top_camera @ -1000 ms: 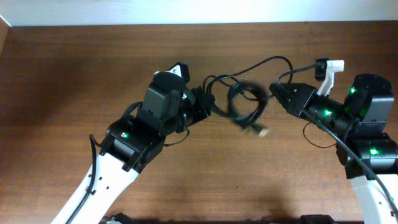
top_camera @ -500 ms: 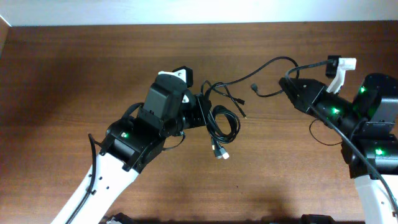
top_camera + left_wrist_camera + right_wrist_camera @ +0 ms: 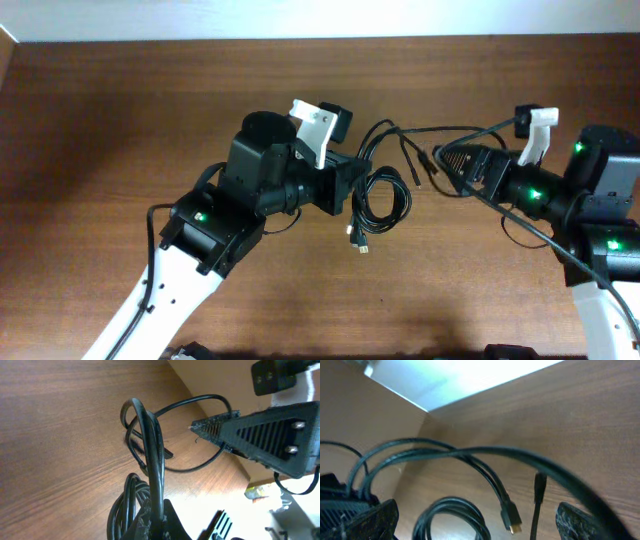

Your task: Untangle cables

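Cables point(image 3: 381, 203) hang bunched in a loose coil near the table's middle, a little toward 3 o'clock. The left gripper point(image 3: 343, 186) is clenched on the bunch at the coil's 10 o'clock side. In its wrist view several strands come straight out of the pinch. A pale plug point(image 3: 358, 244) ends one strand at the coil's 7 o'clock; whether it rests on the wood I cannot tell. From the coil's top, strands arc toward 2 o'clock to the right gripper point(image 3: 447, 164). Its fingers point(image 3: 372, 519) are spread wide and released, and one strand crosses the gap between them unpinched.

The step in hand looks like taking one strand on the right and drawing it free. To do it well, the right gripper should close on that single crossing strand, not two. It should then pull slowly toward 3 o'clock while the left gripper anchors the bunch, and ease off if a loop tightens.

The table point(image 3: 110, 110) lies bare and wide at 9 o'clock, and there is bare wood at 6 o'clock between the arms. Its far edge at 12 o'clock is near the arcing strands, and there is less room at 3 o'clock.
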`<state>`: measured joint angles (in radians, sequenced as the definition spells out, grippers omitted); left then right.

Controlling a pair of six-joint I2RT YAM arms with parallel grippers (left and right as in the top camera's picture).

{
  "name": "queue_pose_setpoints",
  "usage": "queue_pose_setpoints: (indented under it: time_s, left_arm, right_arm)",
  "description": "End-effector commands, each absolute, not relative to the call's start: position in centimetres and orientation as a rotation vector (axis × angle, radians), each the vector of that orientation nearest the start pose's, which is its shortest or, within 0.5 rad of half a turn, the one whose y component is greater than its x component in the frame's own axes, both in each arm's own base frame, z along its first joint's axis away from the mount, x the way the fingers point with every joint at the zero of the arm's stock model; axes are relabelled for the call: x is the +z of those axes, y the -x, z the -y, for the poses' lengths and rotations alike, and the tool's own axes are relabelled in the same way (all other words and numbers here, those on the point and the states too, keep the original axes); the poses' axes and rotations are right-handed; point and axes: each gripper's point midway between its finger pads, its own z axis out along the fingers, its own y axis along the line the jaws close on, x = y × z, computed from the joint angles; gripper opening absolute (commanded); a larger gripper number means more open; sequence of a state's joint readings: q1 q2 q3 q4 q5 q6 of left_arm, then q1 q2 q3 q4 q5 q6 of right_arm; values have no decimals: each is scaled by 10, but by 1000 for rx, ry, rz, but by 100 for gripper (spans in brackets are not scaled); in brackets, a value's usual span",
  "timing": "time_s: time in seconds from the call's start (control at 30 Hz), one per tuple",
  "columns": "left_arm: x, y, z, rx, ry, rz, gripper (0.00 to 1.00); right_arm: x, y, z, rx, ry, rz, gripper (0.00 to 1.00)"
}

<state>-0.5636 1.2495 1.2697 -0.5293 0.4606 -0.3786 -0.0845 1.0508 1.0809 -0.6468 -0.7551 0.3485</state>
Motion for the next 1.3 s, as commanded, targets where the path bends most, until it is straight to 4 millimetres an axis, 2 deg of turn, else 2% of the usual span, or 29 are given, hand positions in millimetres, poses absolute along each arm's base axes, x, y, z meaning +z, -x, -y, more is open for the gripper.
queue_pose_setpoints:
  time_s: [0.0, 0.23, 0.33, 0.5, 0.6, 0.7, 0.9, 1.1, 1.27]
  left_arm:
    - [327, -285, 264, -987, -546, -2077, 0]
    - [326, -312, 234, -909, -413, -2091, 0]
    - [325, -323, 219, -897, -315, -2107, 0]
    - [326, -321, 220, -908, -323, -2108, 0]
    - [332, -314, 230, -985, -375, -2086, 0]
    - [348, -302, 244, -1107, -470, -2014, 0]
    - [376, -304, 252, -1206, -454, -1910, 0]
    - [398, -310, 253, -1246, -404, -1827, 0]
    - [414, -316, 252, -1297, -317, -1789, 0]
  right_arm:
    - [301, -299, -83, 869, 35, -2128, 99]
    - [284, -293, -26, 661, -212, -2183, 99]
    - [279, -289, -15, 647, -268, -2198, 99]
    - [300, -275, -57, 816, 155, -2098, 99]
    - [308, -267, -70, 884, 287, -2037, 99]
    - [320, -253, -87, 983, 435, -1943, 99]
    - [348, -227, -109, 1237, 547, -1786, 99]
    - [345, -219, -113, 1304, 513, -1813, 99]
    - [345, -211, -132, 1346, 614, -1801, 99]
